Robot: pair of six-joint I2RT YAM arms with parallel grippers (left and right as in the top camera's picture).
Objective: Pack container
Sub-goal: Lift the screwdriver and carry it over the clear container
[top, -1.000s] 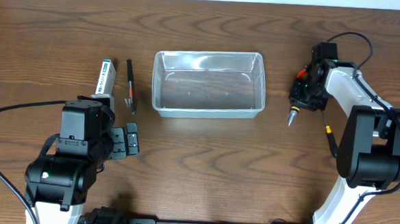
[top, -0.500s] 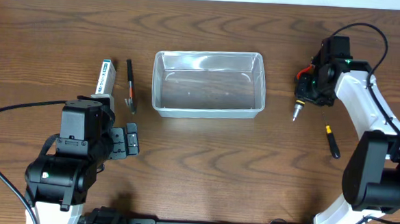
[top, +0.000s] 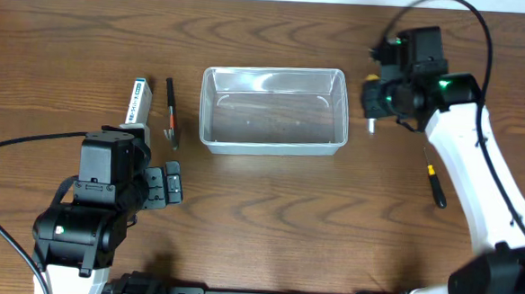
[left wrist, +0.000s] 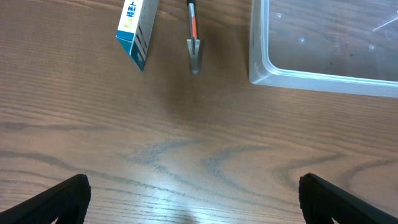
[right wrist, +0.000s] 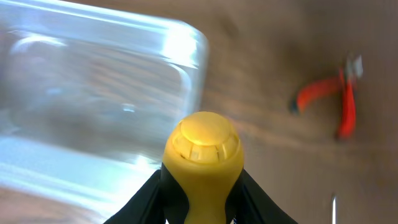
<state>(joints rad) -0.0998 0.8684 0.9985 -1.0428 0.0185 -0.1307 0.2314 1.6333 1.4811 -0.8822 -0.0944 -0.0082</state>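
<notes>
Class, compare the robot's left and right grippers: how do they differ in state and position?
The left gripper has its jaws wide open and empty; the right gripper has them shut on a yellow-handled tool. The left gripper sits near the blue-and-white box, left of the container; the right gripper is by the container's right end. Both are outside the container.

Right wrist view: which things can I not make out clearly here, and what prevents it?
- The yellow round-topped plastic handle: its lower part is hidden between the fingers of the right gripper and cut off by the bottom edge, so the tool type is unknown.
- The red-handled tool: blurred, kind unclear.
- The clear plastic rectangular container: blurred and cut off by the left edge.
</notes>
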